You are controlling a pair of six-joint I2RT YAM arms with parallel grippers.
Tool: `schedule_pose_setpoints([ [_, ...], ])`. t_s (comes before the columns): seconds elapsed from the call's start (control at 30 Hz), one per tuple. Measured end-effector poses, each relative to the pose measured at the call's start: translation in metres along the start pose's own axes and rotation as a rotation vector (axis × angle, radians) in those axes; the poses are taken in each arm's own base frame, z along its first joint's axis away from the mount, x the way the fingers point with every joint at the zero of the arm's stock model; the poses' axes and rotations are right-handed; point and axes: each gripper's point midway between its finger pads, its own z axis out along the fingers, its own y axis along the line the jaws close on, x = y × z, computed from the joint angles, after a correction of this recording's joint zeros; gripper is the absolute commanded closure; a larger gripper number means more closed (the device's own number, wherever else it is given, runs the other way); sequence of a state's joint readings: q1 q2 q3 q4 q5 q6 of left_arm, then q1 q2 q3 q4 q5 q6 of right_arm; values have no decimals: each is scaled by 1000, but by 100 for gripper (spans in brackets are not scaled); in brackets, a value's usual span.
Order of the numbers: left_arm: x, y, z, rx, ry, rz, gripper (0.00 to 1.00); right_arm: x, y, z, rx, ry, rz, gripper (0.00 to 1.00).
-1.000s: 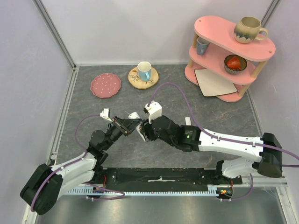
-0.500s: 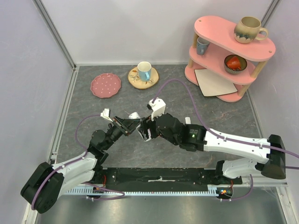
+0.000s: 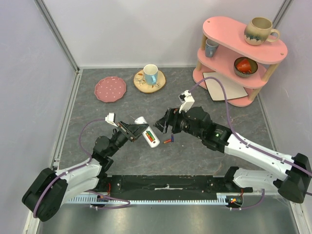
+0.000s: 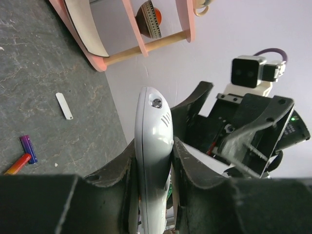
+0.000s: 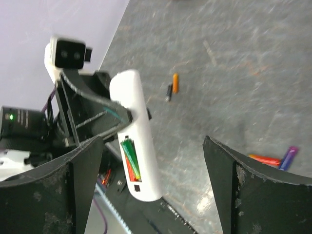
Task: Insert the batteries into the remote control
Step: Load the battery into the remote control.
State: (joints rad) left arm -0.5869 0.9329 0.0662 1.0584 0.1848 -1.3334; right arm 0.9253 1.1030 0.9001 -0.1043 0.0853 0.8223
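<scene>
Right gripper (image 3: 165,127) has backed off wide; left gripper (image 3: 138,130) clamps remote control (image 3: 149,136) holding batteries (image 5: 130,159).

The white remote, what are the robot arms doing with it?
They are putting batteries in it. The left arm's fingers pinch the white remote and hold it up off the table. Green and red batteries already sit in its open back. The right arm's fingers are wide open and empty, close by. More batteries lie on the table.
</scene>
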Motion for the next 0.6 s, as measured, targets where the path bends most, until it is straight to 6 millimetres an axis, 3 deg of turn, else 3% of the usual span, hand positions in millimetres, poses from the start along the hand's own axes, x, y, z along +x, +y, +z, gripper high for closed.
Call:
schedule_pose_setpoints([
  [0.2,1,2,1,-2,6,-1,98,41,11,11,-111,141,103,8],
  [0.6,-2,-1,7,17,-4,4,98,45,30,12,-213,172,239,6],
])
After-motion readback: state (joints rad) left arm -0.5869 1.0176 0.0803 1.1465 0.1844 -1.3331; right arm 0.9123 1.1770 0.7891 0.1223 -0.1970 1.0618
